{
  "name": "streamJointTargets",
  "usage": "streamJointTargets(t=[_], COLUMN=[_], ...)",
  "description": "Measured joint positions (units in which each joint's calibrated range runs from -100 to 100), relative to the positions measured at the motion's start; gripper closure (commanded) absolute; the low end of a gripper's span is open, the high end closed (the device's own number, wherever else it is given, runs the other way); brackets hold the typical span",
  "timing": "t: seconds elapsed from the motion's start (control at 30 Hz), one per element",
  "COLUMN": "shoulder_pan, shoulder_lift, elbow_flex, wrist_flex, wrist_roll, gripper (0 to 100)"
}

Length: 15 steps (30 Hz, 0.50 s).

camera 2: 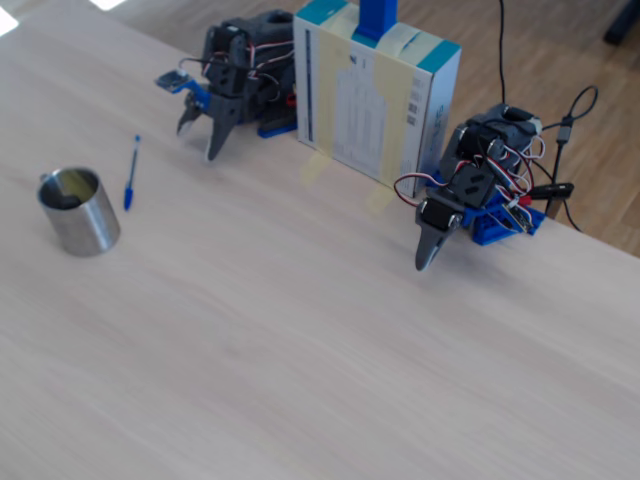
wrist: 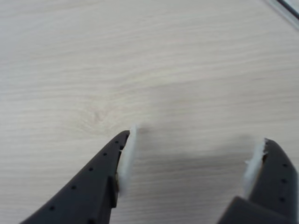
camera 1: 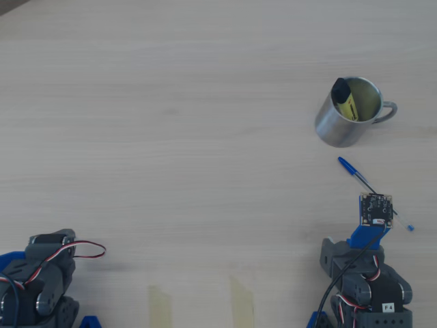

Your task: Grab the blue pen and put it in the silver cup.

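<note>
Overhead looks down, fixed obliquely across table [camera 2: 300, 330], wrist prob. close-up.

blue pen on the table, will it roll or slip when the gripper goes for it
The blue pen is thin and round, lying flat on smooth wood, so a nudge would probably roll it. It looks stiff and light. The open gripper has pale padding, which should help hold it.

Blue pen [camera 1: 357, 173]: you had it lying flat on the table, slim, dark barrel, blue cap end pointing away from your gripper [camera 2: 200, 135], the other end passing just beside it. Silver cup [camera 1: 338, 126]: upright, brushed steel, loop handle, beyond the pen's cap, well apart from your gripper.
</note>
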Motion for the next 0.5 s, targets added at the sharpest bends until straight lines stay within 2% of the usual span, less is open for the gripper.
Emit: streamJointTargets(t=[0.2, 0.5], shoulder_pan=[0.0, 0.0], shoulder_lift=[0.0, 0.2], elbow_flex=[0.0, -0.7], wrist_flex=[0.0, 0.5], wrist_roll=[0.2, 1.4], gripper=[53, 52])
